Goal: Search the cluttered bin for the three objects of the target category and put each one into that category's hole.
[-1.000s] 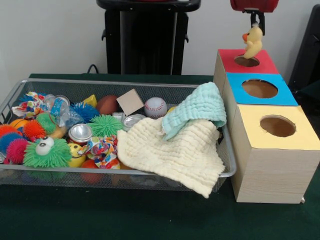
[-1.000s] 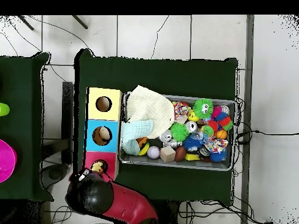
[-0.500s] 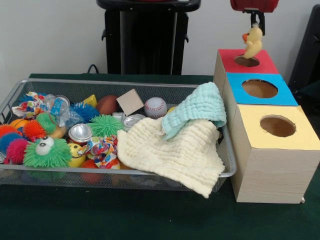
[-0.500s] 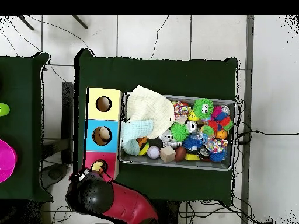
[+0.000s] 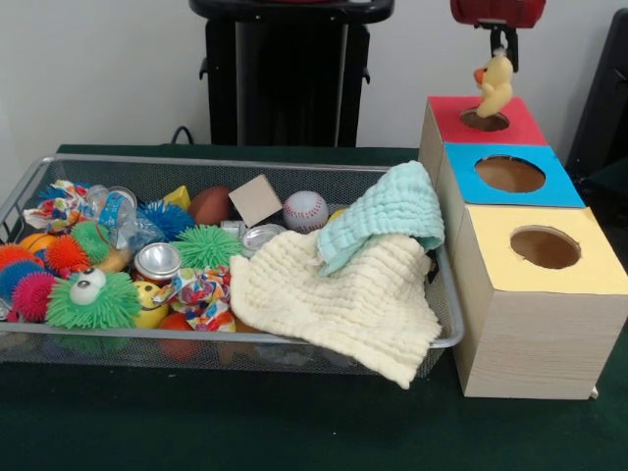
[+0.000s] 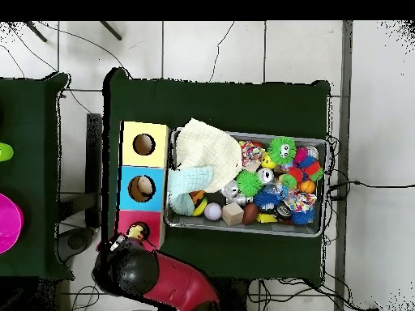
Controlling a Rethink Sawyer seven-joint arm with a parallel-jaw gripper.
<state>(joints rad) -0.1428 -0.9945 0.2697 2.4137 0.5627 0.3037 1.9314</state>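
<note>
Three wooden boxes are standing in a row beside the wire-mesh bin (image 5: pixel 444 339), each with a flat coloured top and a round hole: red box (image 5: pixel 515 124), blue box (image 5: pixel 559 184) and yellow box (image 5: pixel 589 270). One plush duck (image 5: pixel 494 83), soft and yellow with an orange beak, is hanging just above the hole in the red top, its lower end at the hole's rim. The gripper (image 5: pixel 502 44) is pinching the duck's head from above, its dark fingers closed on the toy.

In the overhead view the arm's rounded red and black housing is covering the gripper, and the duck (image 6: pixel 136 232) is showing as a small yellow patch over the red box (image 6: pixel 151 220).

Inside the bin, a pale yellow waffle-textured cloth (image 5: pixel 339 299) is draping over the front rim, and a folded mint cloth (image 5: pixel 388 211) of the same ribbed weave is lying on top of it. Left of the cloths, spiky rubber balls are crowding together, among them a green spiky ball with a googly eye (image 5: pixel 93 297). A stitched baseball (image 5: pixel 305 209), a square wooden block (image 5: pixel 256 199) tilted on one corner and a shiny metal can (image 5: pixel 157 261) are sitting among them.
</note>
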